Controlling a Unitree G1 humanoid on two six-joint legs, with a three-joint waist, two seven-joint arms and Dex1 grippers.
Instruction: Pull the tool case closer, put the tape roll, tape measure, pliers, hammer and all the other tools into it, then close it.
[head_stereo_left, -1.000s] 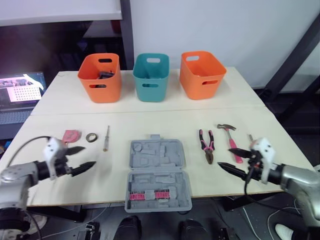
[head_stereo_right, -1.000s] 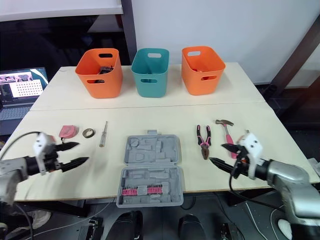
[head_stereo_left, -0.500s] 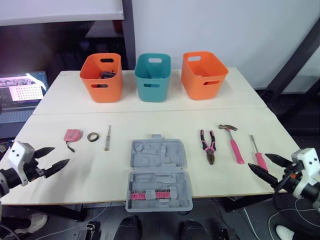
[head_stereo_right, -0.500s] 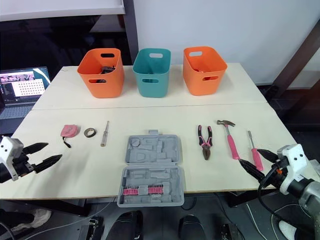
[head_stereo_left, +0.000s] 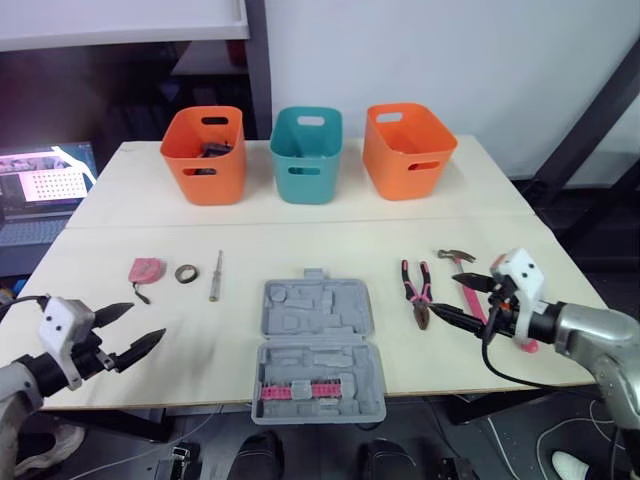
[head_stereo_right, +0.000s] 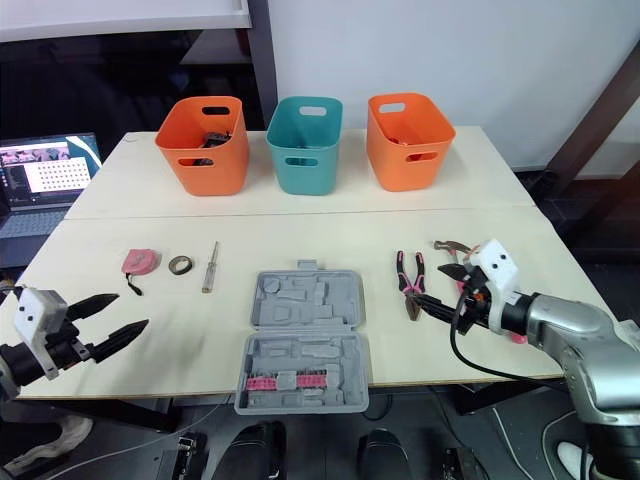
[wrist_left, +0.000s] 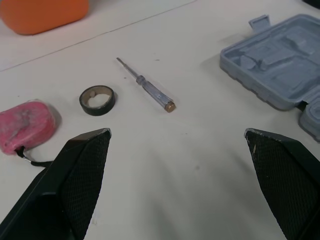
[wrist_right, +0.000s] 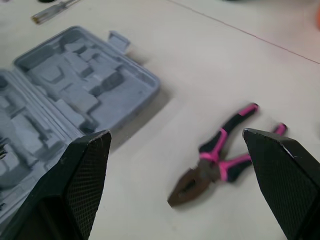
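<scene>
Right wrist view: the pliers (wrist_right: 220, 161) are seen just ahead of the right gripper (wrist_right: 175, 134), which is spread wide and empty, their long axis slanted across its opening.

We find no writing, brand or number we can read; whatever the laptop screen (head_stereo_left: 42, 185) shows is too small.

Beside the matt grey plastic tool case (head_stereo_left: 315, 345), the pliers (head_stereo_left: 415, 293) show dull metal and smooth pink-black grips.
</scene>
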